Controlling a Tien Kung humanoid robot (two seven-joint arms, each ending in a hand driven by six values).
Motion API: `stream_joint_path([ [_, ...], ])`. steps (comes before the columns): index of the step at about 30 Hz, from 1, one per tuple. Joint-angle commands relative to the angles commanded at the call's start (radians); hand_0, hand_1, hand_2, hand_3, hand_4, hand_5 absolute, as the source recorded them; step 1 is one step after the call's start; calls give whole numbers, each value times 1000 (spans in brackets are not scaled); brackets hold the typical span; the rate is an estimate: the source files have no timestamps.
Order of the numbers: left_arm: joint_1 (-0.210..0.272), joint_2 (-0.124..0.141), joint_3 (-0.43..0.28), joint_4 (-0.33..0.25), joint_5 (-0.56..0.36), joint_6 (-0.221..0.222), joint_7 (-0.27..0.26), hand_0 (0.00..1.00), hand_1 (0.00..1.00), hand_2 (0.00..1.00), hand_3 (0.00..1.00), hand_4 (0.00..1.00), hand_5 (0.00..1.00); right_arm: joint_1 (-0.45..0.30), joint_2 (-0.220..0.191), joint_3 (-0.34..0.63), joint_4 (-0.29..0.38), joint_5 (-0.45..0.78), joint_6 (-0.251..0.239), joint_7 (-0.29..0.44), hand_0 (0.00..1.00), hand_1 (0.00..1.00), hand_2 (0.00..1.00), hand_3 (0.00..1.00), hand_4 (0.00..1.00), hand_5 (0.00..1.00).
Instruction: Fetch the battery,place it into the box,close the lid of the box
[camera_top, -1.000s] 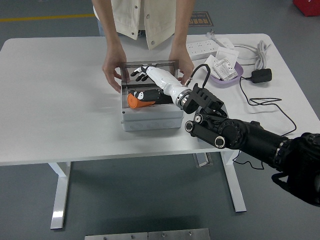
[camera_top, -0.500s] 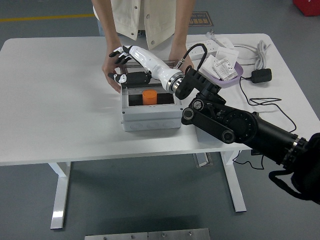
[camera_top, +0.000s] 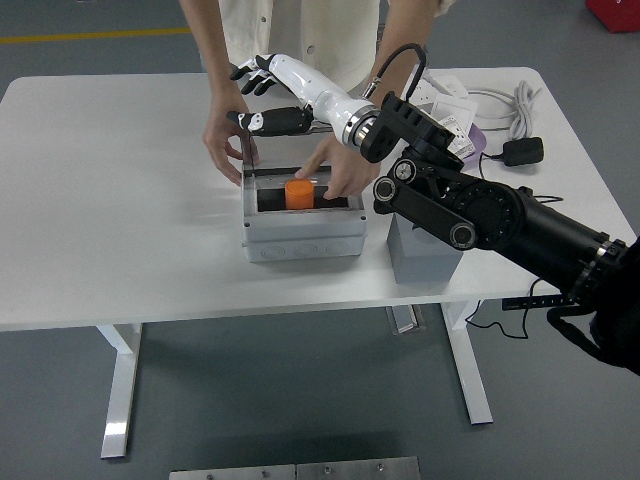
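A: From the head view, where is the battery?

B: The battery (camera_top: 298, 193) sits inside the open grey box (camera_top: 303, 233) near the middle of the white bench (camera_top: 120, 200). Its orange end faces up toward the camera, so its long axis looks roughly upright, though the dark inside hides the lower part.

A: And the lid?

B: The clear lid (camera_top: 248, 160) stands up at the box's far edge, tilted nearly upright. It is hard to make out in full.

A: What is the robot hand doing?

B: The right robot hand (camera_top: 262, 95) is raised above and behind the box, with its white forearm (camera_top: 315, 95) slanting up to the left from the black arm (camera_top: 480, 215) that comes in from the right. The fingers (camera_top: 248, 70) are spread, thumb (camera_top: 262, 122) apart below them, holding nothing. It is over the lid's top edge; I cannot tell whether it touches.

A: Anyone else?

B: A person stands at the far side. One hand (camera_top: 222, 140) is at the box's far left by the lid, the other hand (camera_top: 345, 175) reaches into the box just right of the battery.

A: Other things?

B: A power strip (camera_top: 425, 92), a cable (camera_top: 520, 105) and a black adapter (camera_top: 523, 150) lie at the far right.
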Motion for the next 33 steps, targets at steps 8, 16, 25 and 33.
stream_joint_path([
  [8,-4,0,-3,0,6,-1,1,573,587,504,555,523,2,9,4,-7,-23,22,-1,7,864,706,701,772,803,499],
  [16,-6,5,-6,0,10,-2,3,573,587,504,555,523,2,27,12,-34,-74,56,7,12,867,713,702,779,798,509],
  [25,-10,7,-4,0,8,-2,3,573,587,504,555,523,2,39,26,-78,-142,98,21,11,877,772,787,797,806,544],
  [33,-10,8,-2,0,7,-3,3,573,587,504,555,523,2,35,30,-107,-187,128,21,15,904,821,843,822,828,608],
])
